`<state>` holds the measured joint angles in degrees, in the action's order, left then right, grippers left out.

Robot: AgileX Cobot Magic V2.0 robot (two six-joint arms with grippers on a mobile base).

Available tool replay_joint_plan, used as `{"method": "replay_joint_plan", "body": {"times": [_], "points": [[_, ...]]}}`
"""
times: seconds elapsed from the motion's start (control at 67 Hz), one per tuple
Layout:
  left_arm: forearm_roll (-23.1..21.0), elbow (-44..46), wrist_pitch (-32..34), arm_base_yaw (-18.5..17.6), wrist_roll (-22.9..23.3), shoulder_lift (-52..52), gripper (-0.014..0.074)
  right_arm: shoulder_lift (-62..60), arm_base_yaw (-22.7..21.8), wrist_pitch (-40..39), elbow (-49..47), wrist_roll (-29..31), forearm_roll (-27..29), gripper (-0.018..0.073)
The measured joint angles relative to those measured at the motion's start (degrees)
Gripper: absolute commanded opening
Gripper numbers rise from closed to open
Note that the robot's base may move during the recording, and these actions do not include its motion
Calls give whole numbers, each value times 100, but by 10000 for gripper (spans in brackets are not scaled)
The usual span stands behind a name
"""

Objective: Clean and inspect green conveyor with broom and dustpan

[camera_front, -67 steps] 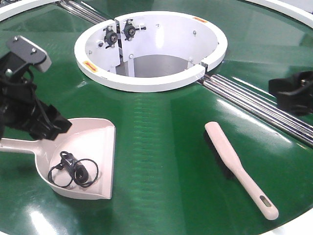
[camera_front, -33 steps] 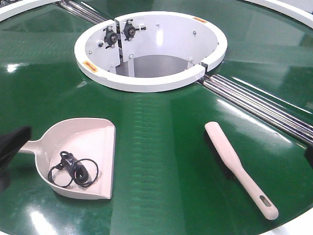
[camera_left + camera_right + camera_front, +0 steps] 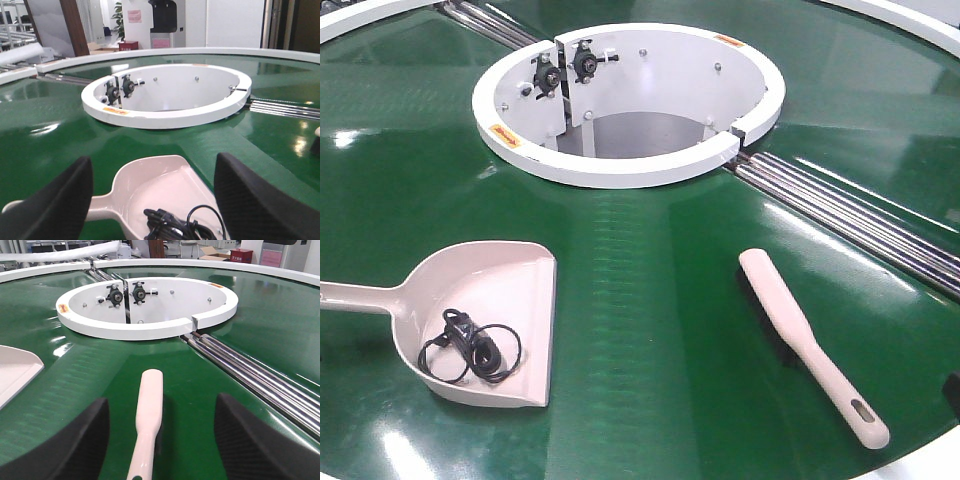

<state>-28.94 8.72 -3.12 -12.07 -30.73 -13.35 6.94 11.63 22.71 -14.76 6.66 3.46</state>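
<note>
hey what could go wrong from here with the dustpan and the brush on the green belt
The dustpan already holds a tangle of black cable near its open lip, so tilting it on pickup could spill the cable back onto the green conveyor. The brush lies close to the belt's near edge; a clumsy grab might push it off. Both the left gripper and right gripper are open and holding nothing.

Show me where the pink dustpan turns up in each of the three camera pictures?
Front view: dustpan at lower left on the green belt, black cable in it.
Left wrist view: bottom centre, between the open gripper's fingers.
Right wrist view: only a corner at the left edge.
Shared landmark: the white ring.
</note>
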Motion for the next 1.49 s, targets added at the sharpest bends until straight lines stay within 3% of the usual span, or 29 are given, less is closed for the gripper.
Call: {"method": "replay_joint_plan", "body": {"times": [0.075,0.194,0.209,0.239,1.075,1.15,1.21,1.374,1.493], "points": [[-7,-28,71,0,0,0,362,0,0,-21,0,0,0,249],[-17,-28,88,0,0,0,92,0,0,-15,0,0,0,-17],[-17,-28,88,0,0,0,31,0,0,-15,0,0,0,-17],[-17,-28,88,0,0,0,-10,0,0,-15,0,0,0,-15],[-17,-61,94,0,0,8,-7,0,0,35,0,0,0,-9],[229,-123,87,0,56,67,-7,0,0,35,0,0,0,-9],[622,-202,95,0,387,169,-7,0,0,39,0,0,0,-9],[2265,-758,389,0,2287,692,-7,0,0,45,0,0,0,-9],[2752,-1017,509,92,2961,1217,-7,0,0,45,0,0,0,-10]]}}
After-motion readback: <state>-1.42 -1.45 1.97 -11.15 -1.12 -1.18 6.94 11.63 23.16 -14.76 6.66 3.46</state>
